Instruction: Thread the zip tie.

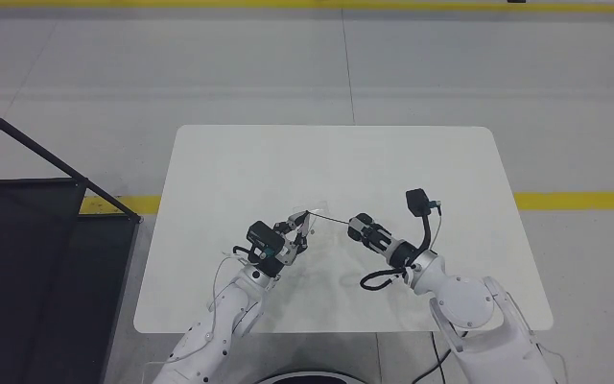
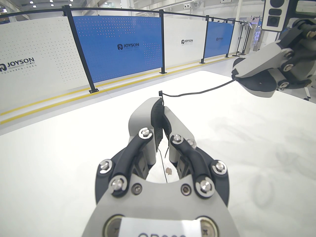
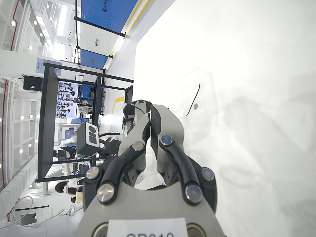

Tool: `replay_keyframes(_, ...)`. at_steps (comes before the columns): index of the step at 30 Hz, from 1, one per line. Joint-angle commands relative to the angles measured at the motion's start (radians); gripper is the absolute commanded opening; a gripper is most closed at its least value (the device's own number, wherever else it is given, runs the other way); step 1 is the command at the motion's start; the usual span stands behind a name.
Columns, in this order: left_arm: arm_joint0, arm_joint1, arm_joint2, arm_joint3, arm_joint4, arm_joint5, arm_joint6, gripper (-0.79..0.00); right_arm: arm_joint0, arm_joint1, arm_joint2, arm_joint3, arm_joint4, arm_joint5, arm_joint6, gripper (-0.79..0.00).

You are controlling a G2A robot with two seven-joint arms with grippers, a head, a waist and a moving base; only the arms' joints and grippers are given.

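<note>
The zip tie (image 2: 197, 92) spans the air above the table (image 1: 432, 173), its head (image 2: 160, 92) end clamped in the left gripper (image 2: 161, 106) and its strap pinched by the right gripper (image 2: 235, 76). Threading likely calls for holding strap and head in line. The left wrist view picks out the head above the fingertips, while the top view gives how the arms face each other.

Bare bench (image 1: 432, 173) surface runs to the far edge and out to both sides, leaving wide passage there. Near the front middle, the left end effector (image 1: 298, 230) and right end effector (image 1: 353, 224) face each other. The thin zip tie (image 1: 326, 220) pinched between them bars the gap. A clear box (image 3: 209, 92) stands near the left end effector's tip.
</note>
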Motion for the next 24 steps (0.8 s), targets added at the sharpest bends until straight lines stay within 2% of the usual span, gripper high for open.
replay_keyframes(1,0.0,0.0,0.0,0.0,0.0,0.0,0.0,-0.785,0.0,0.0,0.0,0.0,-0.002,0.0,-0.001,-0.785)
replay_keyframes(24,0.0,0.0,0.0,0.0,0.0,0.0,0.0,-0.785,0.026,-0.011,-0.028,0.004,-0.015,0.02,0.001,-0.785)
